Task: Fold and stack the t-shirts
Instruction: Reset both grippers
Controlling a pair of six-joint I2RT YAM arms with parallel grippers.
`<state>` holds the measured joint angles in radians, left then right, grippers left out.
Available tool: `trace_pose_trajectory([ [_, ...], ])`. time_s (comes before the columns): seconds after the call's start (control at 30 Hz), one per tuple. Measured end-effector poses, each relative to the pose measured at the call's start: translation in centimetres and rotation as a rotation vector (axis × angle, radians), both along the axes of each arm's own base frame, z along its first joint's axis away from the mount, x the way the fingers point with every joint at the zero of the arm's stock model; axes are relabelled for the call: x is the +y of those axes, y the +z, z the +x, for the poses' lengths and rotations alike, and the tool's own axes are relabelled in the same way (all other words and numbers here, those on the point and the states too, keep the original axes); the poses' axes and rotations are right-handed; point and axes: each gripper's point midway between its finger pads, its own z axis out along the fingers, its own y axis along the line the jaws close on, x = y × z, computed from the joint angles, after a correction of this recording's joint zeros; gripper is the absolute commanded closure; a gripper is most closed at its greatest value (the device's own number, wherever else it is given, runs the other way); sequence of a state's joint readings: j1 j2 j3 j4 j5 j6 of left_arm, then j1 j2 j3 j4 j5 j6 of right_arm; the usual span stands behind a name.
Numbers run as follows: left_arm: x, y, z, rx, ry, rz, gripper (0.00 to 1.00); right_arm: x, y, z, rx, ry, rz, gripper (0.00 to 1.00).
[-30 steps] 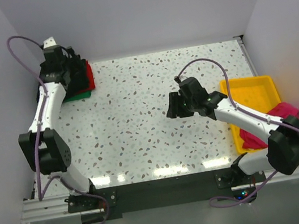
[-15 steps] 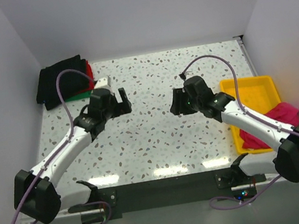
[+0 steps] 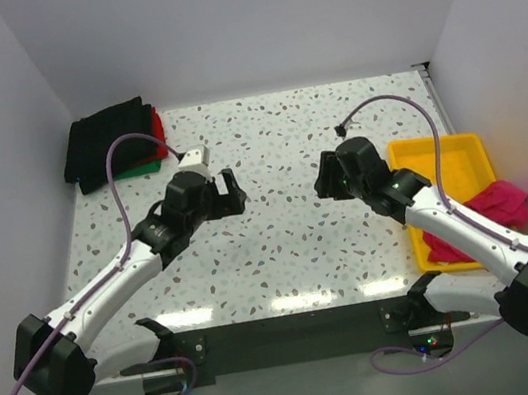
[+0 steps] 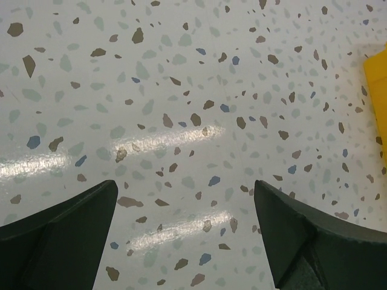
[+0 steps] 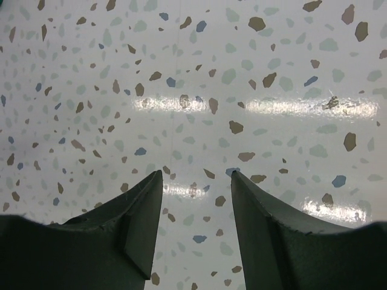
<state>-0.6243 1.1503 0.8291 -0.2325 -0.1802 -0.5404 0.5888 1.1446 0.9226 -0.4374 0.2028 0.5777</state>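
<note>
OK, left claw [image 3: 233,194] is hovering over mid worktop [image 3: 266,146], jaws gaping wide, gripping nothing. Right claw [image 3: 325,179] is facing it, jaws parted less, also gripping nothing. Black t-shirt [image 3: 108,142] is lying folded on red t-shirt [image 3: 158,126] and green t-shirt [image 3: 142,165] in the far-left corner. Magenta-pink t-shirt [image 3: 502,198] is draping over the yellow tray [image 3: 440,158], near-right corner.

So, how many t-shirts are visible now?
4: black on top of red and green in the far-left corner; pink over the yellow tray's right rim. Others may be hidden.
</note>
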Motion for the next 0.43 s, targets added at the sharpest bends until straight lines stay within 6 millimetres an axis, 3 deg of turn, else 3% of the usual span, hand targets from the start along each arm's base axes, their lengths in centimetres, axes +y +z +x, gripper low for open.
trace_pose_trajectory([
  [0.43,-0.23,0.39,-0.07,-0.008,-0.011,-0.014,0.0,-0.45,0.07,-0.18,0.001,-0.017,-0.008,0.48],
])
